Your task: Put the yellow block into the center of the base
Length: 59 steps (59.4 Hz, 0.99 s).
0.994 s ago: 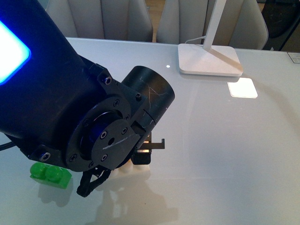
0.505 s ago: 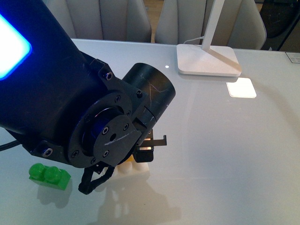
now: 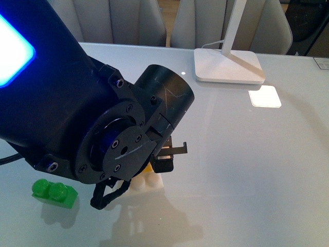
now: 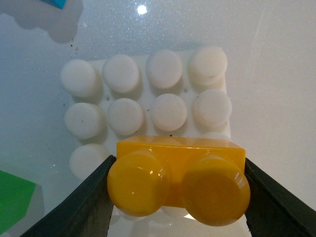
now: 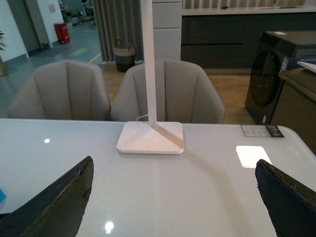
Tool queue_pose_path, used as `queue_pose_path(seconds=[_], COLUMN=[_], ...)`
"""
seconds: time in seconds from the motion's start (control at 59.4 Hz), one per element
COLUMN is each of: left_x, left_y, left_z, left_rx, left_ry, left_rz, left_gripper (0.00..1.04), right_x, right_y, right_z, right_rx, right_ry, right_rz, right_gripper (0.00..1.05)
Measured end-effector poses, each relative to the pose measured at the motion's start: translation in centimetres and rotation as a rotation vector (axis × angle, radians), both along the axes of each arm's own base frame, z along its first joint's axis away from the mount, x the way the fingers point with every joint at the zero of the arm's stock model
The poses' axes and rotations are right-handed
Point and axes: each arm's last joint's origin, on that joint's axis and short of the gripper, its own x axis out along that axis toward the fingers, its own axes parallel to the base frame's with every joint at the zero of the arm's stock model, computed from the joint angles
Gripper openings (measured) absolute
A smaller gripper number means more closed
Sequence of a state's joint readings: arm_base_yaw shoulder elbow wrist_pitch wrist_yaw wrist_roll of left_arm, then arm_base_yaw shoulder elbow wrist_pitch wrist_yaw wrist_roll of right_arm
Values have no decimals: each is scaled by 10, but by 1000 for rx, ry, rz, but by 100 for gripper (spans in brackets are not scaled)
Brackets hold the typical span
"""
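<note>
Left wrist: pincer (image 4: 177, 200) around yellow block (image 4: 178, 154)

Left gripper (image 4: 180, 197): shifted slightly toward the table's right edge.
Yellow block (image 3: 147, 168): moved with it; more now shows over the base (image 3: 150, 183).

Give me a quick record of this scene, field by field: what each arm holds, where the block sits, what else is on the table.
Left gripper: jaws shut on small yellow two-stud plastic brick
Brick position: over flat white studded square plastic base, two stud rows uncovered; seating unclear
Right gripper: open, empty
Other items: green two-stud plastic brick, white lamp foot
</note>
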State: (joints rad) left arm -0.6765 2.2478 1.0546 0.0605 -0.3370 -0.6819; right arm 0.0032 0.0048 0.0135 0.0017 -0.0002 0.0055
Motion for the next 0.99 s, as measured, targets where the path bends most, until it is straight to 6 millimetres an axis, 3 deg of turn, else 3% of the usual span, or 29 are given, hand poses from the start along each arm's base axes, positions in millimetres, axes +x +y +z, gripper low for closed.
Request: queue_pose_path(seconds=[0.994], left_x=[-2], left_y=[8], left_z=[-7], left_rx=[84], left_ry=[27], left_rz=[-8], left_gripper=[62], right_x=[0], right_y=[0], right_z=[0], right_rx=[0], right_ry=[0], right_rz=[0], right_gripper=[96])
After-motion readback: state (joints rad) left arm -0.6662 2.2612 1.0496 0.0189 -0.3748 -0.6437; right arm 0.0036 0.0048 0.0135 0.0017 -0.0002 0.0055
